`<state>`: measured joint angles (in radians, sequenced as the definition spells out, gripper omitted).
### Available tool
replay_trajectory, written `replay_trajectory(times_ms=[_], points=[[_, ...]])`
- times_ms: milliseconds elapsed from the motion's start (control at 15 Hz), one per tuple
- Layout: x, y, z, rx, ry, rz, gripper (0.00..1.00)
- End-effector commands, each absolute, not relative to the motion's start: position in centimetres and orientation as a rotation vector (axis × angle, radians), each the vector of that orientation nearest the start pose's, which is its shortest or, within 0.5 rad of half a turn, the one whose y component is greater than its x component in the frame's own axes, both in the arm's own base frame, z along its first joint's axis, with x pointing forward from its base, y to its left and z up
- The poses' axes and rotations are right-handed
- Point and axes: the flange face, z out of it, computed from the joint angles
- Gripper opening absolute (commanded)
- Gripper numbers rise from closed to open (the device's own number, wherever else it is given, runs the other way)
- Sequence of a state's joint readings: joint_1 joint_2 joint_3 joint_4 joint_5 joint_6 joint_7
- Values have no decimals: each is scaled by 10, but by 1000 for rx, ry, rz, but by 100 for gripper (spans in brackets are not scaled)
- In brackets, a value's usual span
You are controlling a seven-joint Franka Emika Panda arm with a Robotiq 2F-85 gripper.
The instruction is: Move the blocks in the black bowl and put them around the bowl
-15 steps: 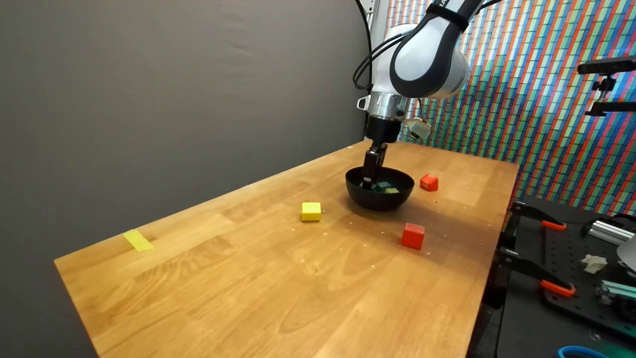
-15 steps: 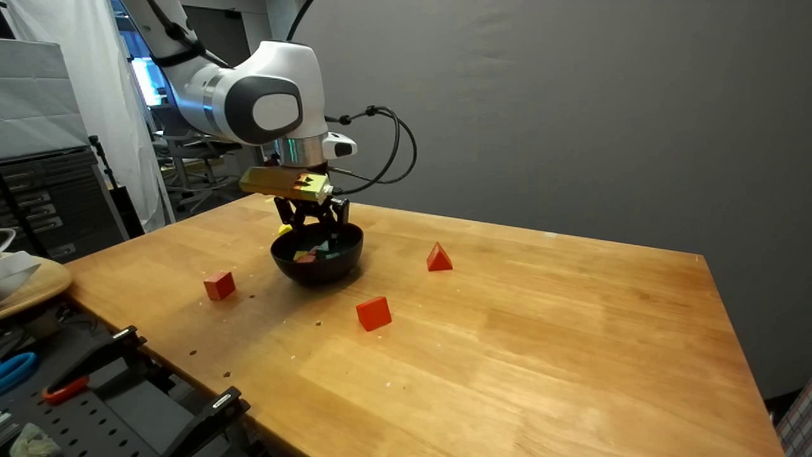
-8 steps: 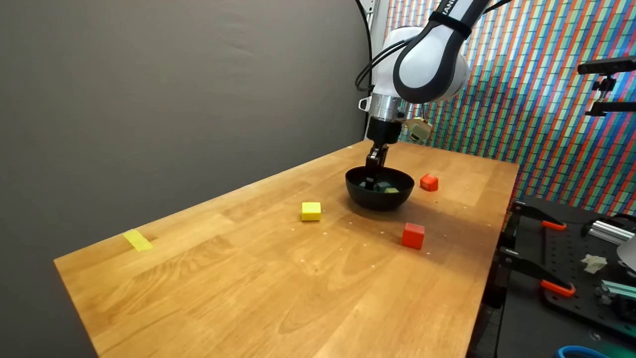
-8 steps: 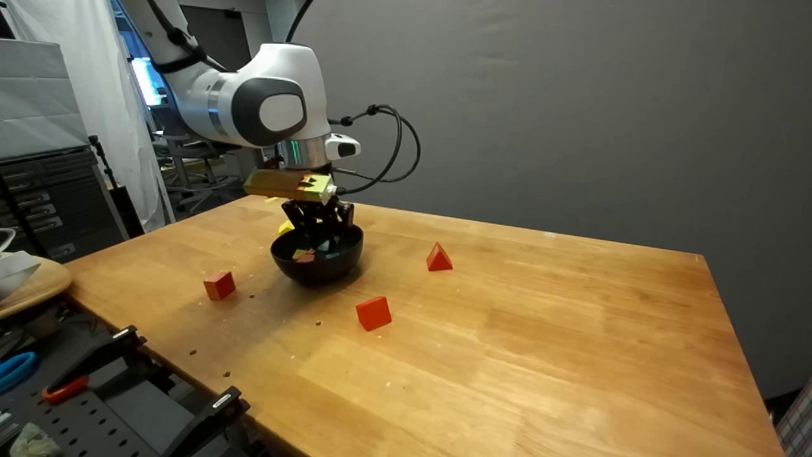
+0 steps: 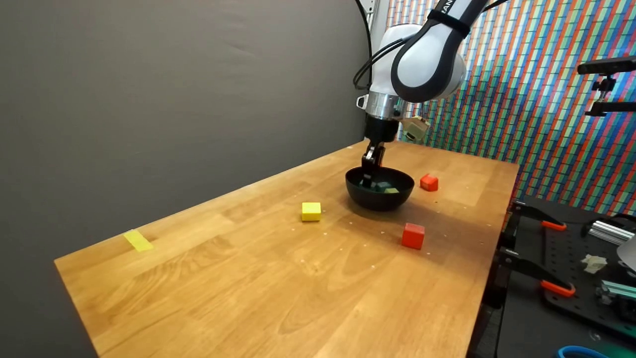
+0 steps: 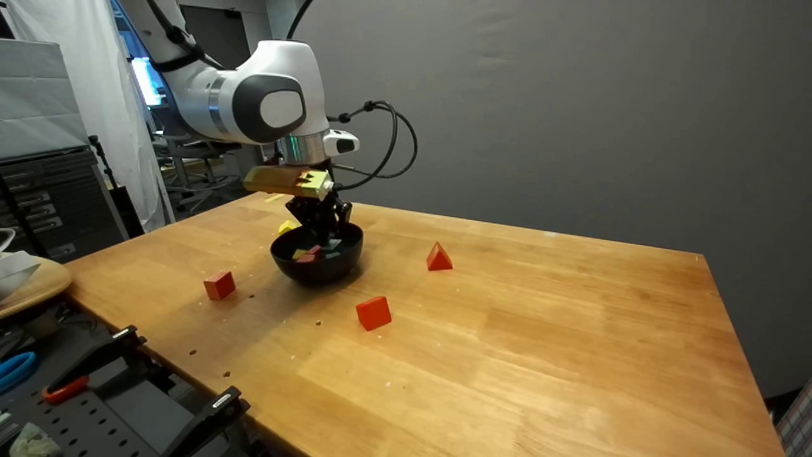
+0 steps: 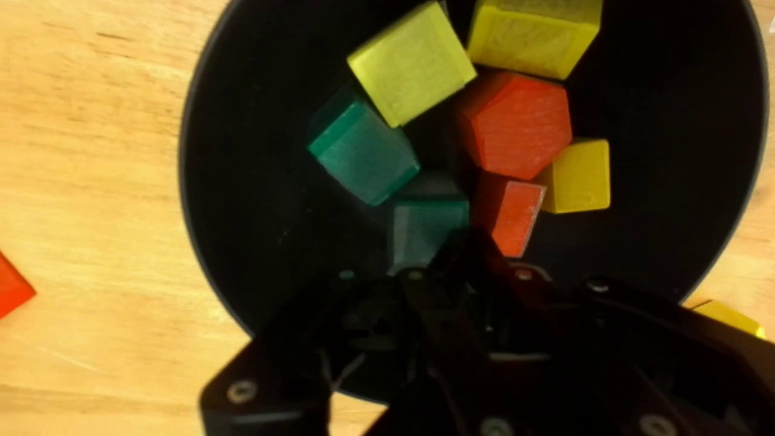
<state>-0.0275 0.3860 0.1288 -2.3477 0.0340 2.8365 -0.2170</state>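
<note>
The glossy black bowl (image 5: 380,203) stands upright on the wooden table. Inside it, the wrist view shows two green blocks (image 7: 364,154), several yellow blocks (image 7: 415,65) and two red blocks (image 7: 524,127). My gripper (image 7: 465,245) points down into the bowl, its dark fingers shut together; I see no block between them. Their tips overlap a green block (image 7: 428,224) and sit close to a red one (image 7: 519,217) in the picture; contact cannot be told. Around the bowl lie a yellow block (image 5: 311,212), red blocks (image 6: 373,313) (image 6: 219,285) and a red pyramid (image 6: 439,258).
A flat yellow strip (image 5: 138,240) sticks to the table's far corner. Black clamps with orange pads (image 5: 557,288) grip a perforated plate beside the table edge. A grey wall (image 5: 198,99) runs along the table's other long side. A wooden plate (image 6: 38,285) stands off the table.
My fingers have come together inside the bowl from standing apart. The arm dipped a little, then rose slightly. Blocks outside the bowl have stayed where they were.
</note>
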Motion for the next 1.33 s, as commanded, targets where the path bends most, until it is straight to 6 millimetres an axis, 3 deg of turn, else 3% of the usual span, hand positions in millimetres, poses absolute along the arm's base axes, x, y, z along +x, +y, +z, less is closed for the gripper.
replay_trajectory(times_ms=[0,67,133,200,733,1133,1200,1267], points=[[523,51,194,-3070,-392,-222,24],[522,50,195,-3080,-393,-226,33],[522,49,195,-3082,-391,-230,33],[522,47,196,-3092,-392,-238,39],[527,48,189,-3095,-362,-237,99],[533,50,171,-3097,-351,-190,99],[533,50,168,-3094,-347,-181,95],[534,50,164,-3096,-343,-172,74]])
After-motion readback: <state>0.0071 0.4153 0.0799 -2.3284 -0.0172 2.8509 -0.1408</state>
